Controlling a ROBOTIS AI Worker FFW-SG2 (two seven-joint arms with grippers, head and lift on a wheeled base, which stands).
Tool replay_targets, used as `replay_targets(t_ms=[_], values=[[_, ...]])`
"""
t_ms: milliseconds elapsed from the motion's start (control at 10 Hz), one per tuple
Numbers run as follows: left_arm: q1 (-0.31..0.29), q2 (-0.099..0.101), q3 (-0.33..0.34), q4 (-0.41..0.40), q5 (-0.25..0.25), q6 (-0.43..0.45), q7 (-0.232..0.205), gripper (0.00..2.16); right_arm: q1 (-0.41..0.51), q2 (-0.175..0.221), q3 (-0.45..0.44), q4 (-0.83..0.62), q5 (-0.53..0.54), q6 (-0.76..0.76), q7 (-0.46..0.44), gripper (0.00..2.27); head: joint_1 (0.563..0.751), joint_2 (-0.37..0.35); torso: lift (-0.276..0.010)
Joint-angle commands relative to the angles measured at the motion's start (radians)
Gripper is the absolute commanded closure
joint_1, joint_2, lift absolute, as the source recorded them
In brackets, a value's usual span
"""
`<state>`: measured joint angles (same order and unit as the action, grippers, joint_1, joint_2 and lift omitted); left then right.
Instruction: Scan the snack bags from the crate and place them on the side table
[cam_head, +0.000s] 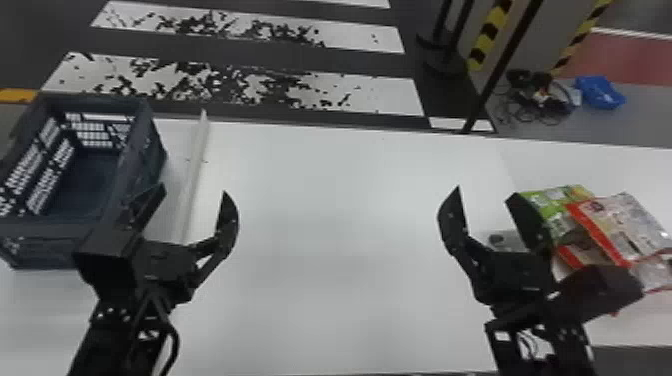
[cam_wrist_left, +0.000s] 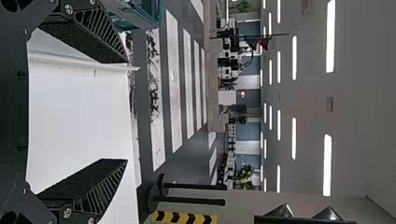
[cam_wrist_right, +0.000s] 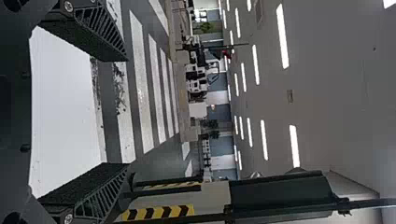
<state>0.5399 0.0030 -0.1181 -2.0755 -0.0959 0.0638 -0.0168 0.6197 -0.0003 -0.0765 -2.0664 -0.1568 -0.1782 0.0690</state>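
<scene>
A white table (cam_head: 340, 200) is filling the middle of my head view, with a crate (cam_head: 137, 115) sitting at the left edge.
I'm holding the left gripper (cam_head: 194, 189) at lower left, its fingers spread wide, one showing in front of the crate; the right gripper (cam_head: 486, 191) is hanging at lower right, its fingers also standing apart. Snack bags are lying in a heap toward the right edge, a red-and-white bag (cam_head: 622, 227) overlapping a green bag (cam_head: 562, 202).

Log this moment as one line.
left gripper: open, empty | right gripper: open, empty | bags: at right, overlapping | crate: at left, looks empty
</scene>
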Motion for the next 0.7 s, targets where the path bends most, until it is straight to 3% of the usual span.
replay_targets(t_ms=[0,600], values=[[0.0,-0.006,0.0,0.0,-0.001,0.0,0.0,0.12,0.002,0.0,0.003,0.0,0.0,0.0,0.0,0.08,0.695,-0.136,-0.094],[0.006,-0.006,-0.002,-0.001,-0.001,-0.003,0.001,0.12,0.006,0.0,0.006,0.0,0.003,-0.022,0.0,0.08,0.695,-0.134,-0.094]])
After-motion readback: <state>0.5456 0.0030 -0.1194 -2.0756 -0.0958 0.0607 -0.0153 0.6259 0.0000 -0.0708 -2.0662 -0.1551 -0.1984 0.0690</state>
